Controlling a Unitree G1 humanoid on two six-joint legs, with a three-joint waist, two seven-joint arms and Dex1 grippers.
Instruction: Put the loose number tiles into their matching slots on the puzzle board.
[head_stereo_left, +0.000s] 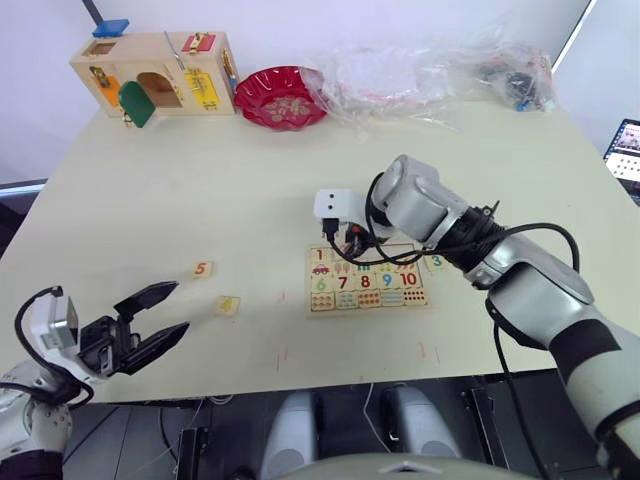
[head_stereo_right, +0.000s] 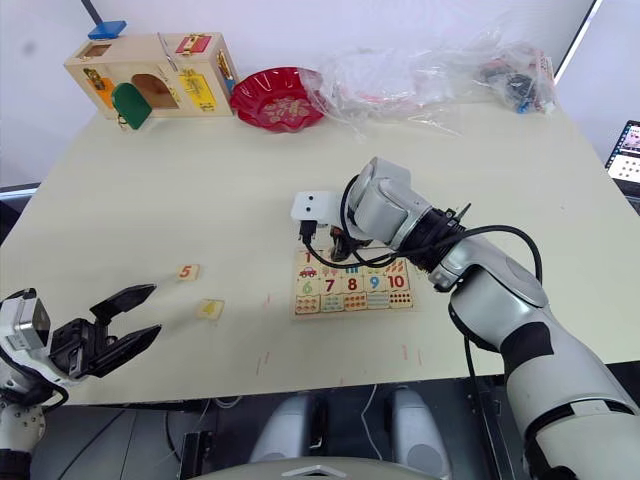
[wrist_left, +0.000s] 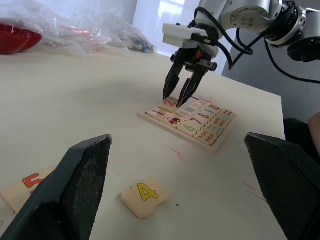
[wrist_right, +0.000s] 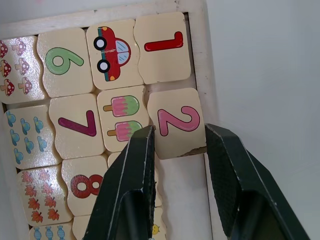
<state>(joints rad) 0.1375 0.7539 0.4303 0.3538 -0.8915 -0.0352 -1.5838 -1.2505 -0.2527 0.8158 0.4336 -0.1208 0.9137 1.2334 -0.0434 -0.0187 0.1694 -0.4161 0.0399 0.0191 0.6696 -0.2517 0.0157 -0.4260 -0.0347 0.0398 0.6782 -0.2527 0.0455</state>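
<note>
red 1 tile (wrist_right: 162, 47), pink 2 tile (wrist_right: 176, 121)

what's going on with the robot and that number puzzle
The right gripper is over the puzzle board, its fingers closed on the 2 tile, which lies in its slot beside the popsicle picture, slightly askew. The 1 tile already sits in the row next to the car. The 5 tile and 4 tile lie loose on the table, and a 3 tile lies just off the board's right edge. The left gripper hangs open near the 4 and 5.
</note>
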